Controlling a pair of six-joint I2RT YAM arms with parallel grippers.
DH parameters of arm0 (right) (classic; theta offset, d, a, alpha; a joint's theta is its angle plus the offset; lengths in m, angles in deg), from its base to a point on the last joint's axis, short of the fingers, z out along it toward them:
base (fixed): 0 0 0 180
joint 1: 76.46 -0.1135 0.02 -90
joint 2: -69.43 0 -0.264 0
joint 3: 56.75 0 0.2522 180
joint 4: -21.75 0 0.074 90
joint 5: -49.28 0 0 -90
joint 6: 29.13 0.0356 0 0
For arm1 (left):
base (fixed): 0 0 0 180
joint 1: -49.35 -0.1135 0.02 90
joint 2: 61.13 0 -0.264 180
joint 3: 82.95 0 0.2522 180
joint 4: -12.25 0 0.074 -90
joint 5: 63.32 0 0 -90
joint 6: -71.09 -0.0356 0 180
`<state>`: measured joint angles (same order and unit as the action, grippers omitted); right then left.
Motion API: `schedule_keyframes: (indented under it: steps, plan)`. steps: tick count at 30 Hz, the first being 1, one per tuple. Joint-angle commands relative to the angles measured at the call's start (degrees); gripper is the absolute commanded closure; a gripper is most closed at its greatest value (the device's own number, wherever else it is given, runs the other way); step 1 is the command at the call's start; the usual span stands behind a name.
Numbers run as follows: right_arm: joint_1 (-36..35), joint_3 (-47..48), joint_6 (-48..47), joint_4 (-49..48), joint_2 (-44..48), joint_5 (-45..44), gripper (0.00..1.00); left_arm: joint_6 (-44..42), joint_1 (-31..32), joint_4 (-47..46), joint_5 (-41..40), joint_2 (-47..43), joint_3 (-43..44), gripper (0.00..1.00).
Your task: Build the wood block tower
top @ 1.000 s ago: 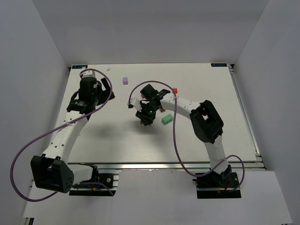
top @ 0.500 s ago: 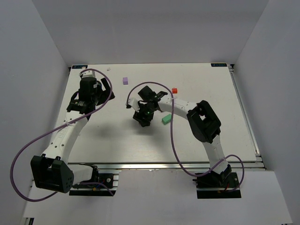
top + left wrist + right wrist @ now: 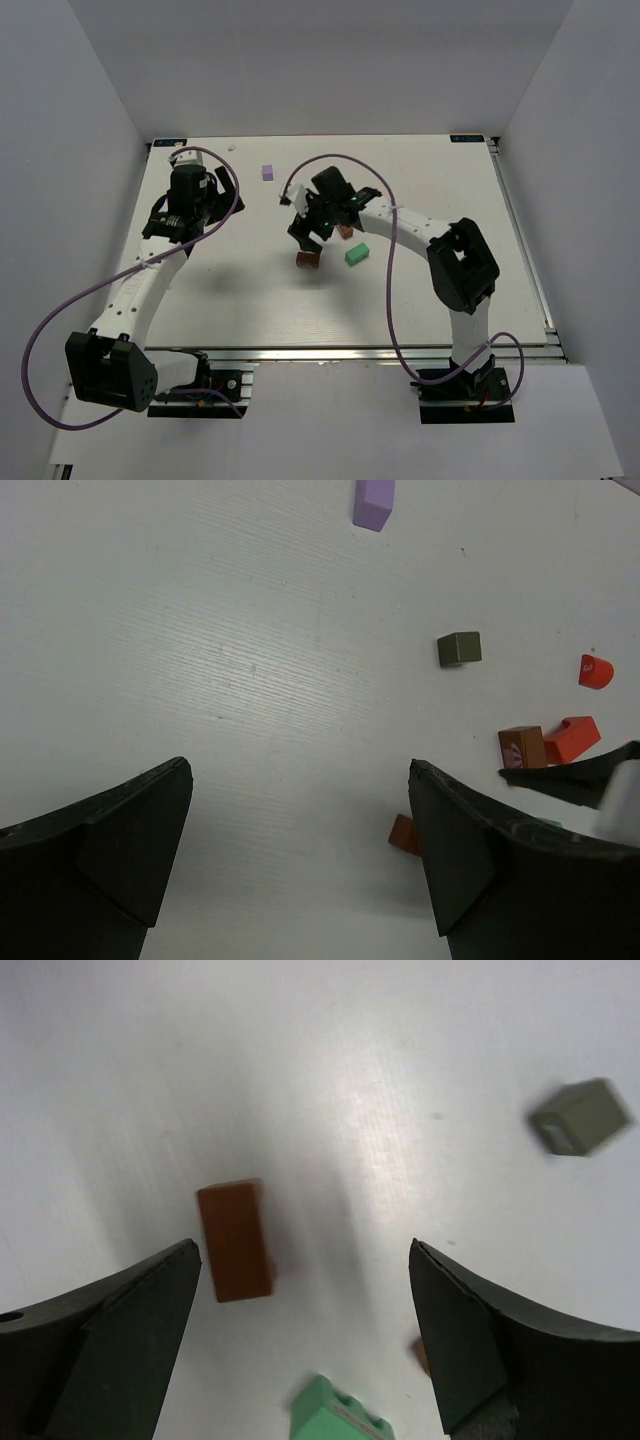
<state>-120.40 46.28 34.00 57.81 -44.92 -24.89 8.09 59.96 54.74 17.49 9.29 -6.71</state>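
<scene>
Left gripper: fingers spread, nothing between them, held off to the side by the table's left edge. I read that as standby, out of the other arm's way. Straight ahead of its fingertips is bare tabletop. The lilac block lies far ahead and slightly right of them. The dark grey cube is ahead-right, well apart from both fingers.

Right gripper: also spread and empty, hanging over the brown bar. The bar lies flat on the table by itself, nearer one finger than the other and touching neither as far as I can see. Can't tell the height above it. My judgement is that the bar is the tower's base piece, set mid-table where both arms reach. No tower yet — nothing is stacked on anything.

The green block is near the bar, back toward the wrist from the fingertips. The brown cube sits close under this arm. The red pieces show only from the left wrist, far right of that gripper's fingertips.

That cluster is tight — a sideways sweep by the right fingers could knock the green block. Open room is on the bar's near side and toward the left gripper. The table's right edge is well away from every block, and the lilac block lies nearest the far edge.
</scene>
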Motion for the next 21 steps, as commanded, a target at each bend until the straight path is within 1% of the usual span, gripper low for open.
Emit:
schedule_keyframes:
  steps: [1,3,6,9,10,13,17,20,21]
  plan:
    - [5.60,-1.38,7.08,-8.24,4.91,-0.02,0.11,-0.55,-0.06,0.36,-1.09,-0.80,1.33,0.02]
    - [7.63,-1.39,9.11,-8.77,5.01,-1.50,0.11,-0.64,-0.06,0.54,-1.44,-0.63,1.42,0.02]
    - [11.41,1.32,11.75,-5.27,3.26,-1.86,0.11,-0.81,-0.06,0.62,-1.88,-0.54,1.51,0.02]
    - [14.41,5.63,13.42,-0.18,-0.17,-1.95,0.14,-0.81,-0.06,0.80,-2.15,-0.45,1.59,0.02]
    - [15.11,6.17,13.51,0.45,-1.57,-1.77,0.17,-0.81,-0.06,0.71,-2.06,-0.45,1.59,0.02]
    - [15.20,7.57,13.08,2.38,-3.68,-2.30,0.19,-0.90,-0.06,0.89,-1.97,-0.45,1.59,0.02]
    - [15.20,8.28,13.69,2.13,-5.80,-5.02,0.19,-0.90,-0.06,0.71,-2.06,-0.45,1.51,0.02]
    - [15.20,8.64,14.13,3.01,-6.85,-6.43,0.21,-0.90,-0.06,0.80,-2.06,-0.28,1.51,0.02]
    - [15.12,8.64,13.87,3.36,-7.20,-6.08,0.23,-0.90,-0.06,0.71,-2.06,-0.19,1.51,0.02]
